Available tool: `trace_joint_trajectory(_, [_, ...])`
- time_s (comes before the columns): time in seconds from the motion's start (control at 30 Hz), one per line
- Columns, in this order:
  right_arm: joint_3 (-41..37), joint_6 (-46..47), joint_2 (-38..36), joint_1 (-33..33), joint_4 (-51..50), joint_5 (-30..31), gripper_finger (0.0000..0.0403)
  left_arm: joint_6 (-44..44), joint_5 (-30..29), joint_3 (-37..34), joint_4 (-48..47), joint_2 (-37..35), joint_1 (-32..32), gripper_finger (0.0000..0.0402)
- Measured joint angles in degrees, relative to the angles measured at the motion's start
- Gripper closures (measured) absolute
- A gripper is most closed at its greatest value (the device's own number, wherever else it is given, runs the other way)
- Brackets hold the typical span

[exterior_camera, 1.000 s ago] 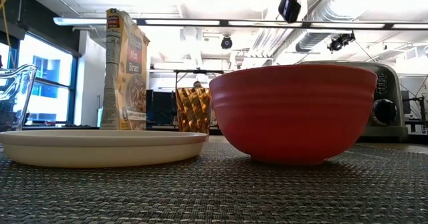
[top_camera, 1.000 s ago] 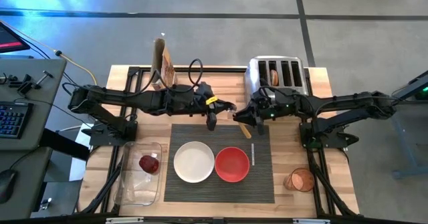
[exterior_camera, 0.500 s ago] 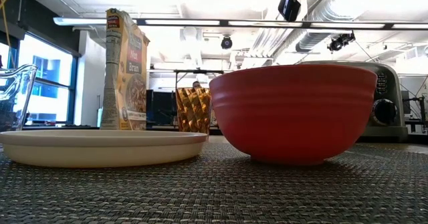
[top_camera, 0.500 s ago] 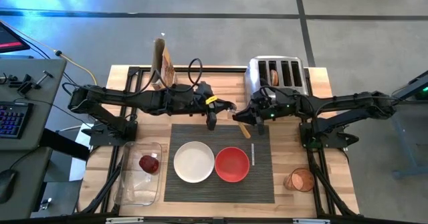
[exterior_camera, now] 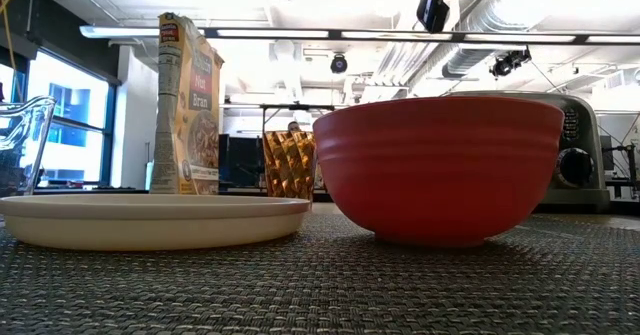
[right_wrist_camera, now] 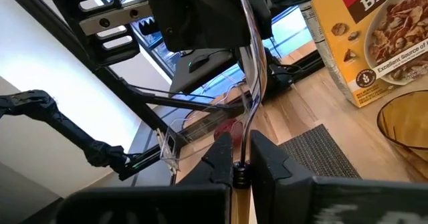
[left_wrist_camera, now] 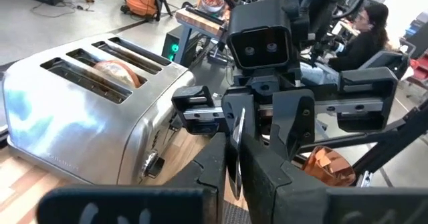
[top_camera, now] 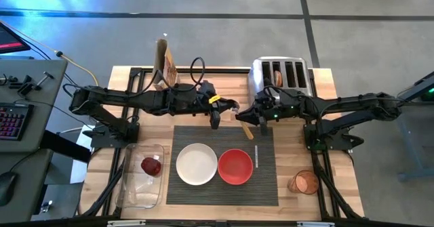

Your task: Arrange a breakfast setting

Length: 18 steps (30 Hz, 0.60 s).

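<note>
The wooden-handled metal spoon is in the air between my two grippers, over the far edge of the dark ribbed mat. My left gripper and my right gripper face each other, both shut on the spoon. The white plate and the red bowl stand side by side on the mat. The dark red fruit lies in the clear tray. A bagel half sticks up out of a slot of the toaster. My left gripper pinches the spoon's metal bowl end between its two fingers, coming level from the table's left. The bowl stands edge-on between them, clear of the table. My right gripper pinches the spoon by its thin metal neck, coming level from the table's right. The stem runs on to the left gripper. The wooden handle sticks out toward the near side.
A cereal box stands at the far left of the table. An amber glass bowl sits at the near right, off the mat. A person sits beyond the table in the left wrist view.
</note>
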Motion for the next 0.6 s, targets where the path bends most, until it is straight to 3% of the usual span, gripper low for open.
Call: trace_joint_trajectory(0.6, [0.0,1.1,-0.2,0.0,-1.1,0.9,0.0403,0.8,0.4,0.0,1.6,0.0,0.0,0.0307])
